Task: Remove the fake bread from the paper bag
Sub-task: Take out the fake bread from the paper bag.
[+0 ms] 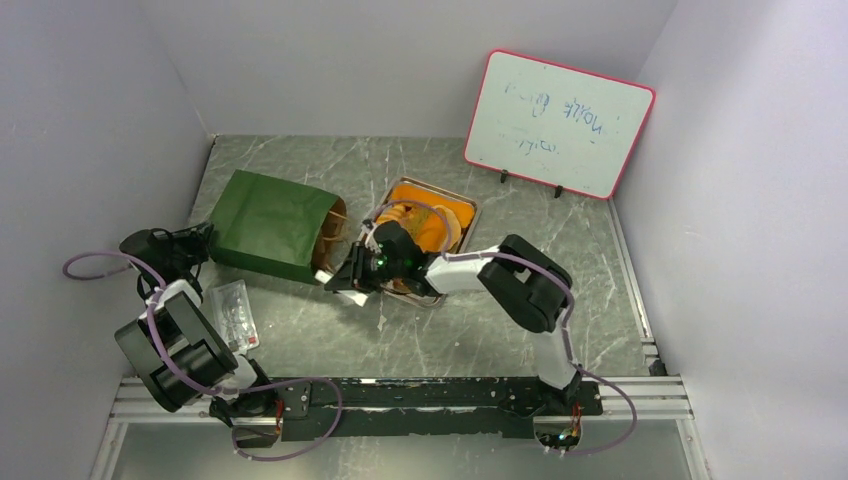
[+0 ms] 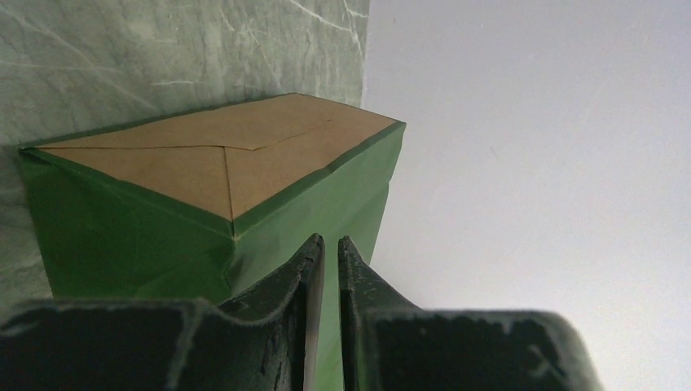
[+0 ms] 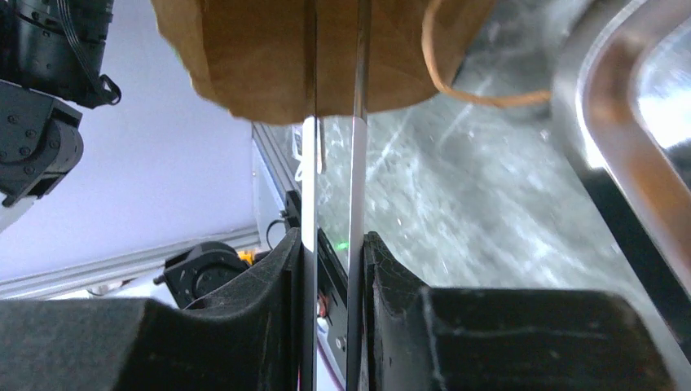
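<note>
- The paper bag (image 1: pixel 270 222) lies on its side at the left centre of the overhead view, with its mouth toward the metal tray (image 1: pixel 474 214) on its right. No bread shows inside it from any view.
- The left gripper (image 2: pixel 327 246) is closed tight at the bag's folded kraft base, low centre in its wrist view. I cannot tell whether paper sits between the tips.
- The right gripper (image 1: pixel 337 280) is at the mouth, narrowed to a slim gap. The brown rim fills the top of its wrist view and a twisted handle (image 3: pixel 468 91) loops beside it — the gripper holds a pair of tongs.
- Step in hand, as I judge it: reaching into the mouth with the tongs to get the bread.
- To do it well — guide the tongs in gently so the kraft does not tear, hold the base down so the bag does not slide, and steer clear of the handle loop and the tray's edge.
</note>
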`<state>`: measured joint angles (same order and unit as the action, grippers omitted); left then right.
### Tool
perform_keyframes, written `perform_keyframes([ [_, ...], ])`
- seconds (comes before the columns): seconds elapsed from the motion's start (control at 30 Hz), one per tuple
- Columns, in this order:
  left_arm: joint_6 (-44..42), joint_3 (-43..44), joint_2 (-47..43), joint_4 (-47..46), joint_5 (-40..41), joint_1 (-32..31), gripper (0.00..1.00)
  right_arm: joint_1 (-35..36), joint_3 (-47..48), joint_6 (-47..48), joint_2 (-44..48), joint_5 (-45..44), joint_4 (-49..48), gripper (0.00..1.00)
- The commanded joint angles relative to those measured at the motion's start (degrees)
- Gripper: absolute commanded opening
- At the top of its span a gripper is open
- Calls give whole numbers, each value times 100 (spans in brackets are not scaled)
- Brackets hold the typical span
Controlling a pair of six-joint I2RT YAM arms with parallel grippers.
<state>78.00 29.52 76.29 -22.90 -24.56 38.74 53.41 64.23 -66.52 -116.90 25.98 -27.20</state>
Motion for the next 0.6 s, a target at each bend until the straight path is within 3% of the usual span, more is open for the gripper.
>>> perform_keyframes([
  [0.0, -96, 171, 25, 36, 39, -67, 7, -169, -481, 360, 716, -205, 177, 0],
  [0.57, 43, 127, -134, -44, -148, -68, 7, -412, -2215, 923, 3123, -684, 1418, 0],
])
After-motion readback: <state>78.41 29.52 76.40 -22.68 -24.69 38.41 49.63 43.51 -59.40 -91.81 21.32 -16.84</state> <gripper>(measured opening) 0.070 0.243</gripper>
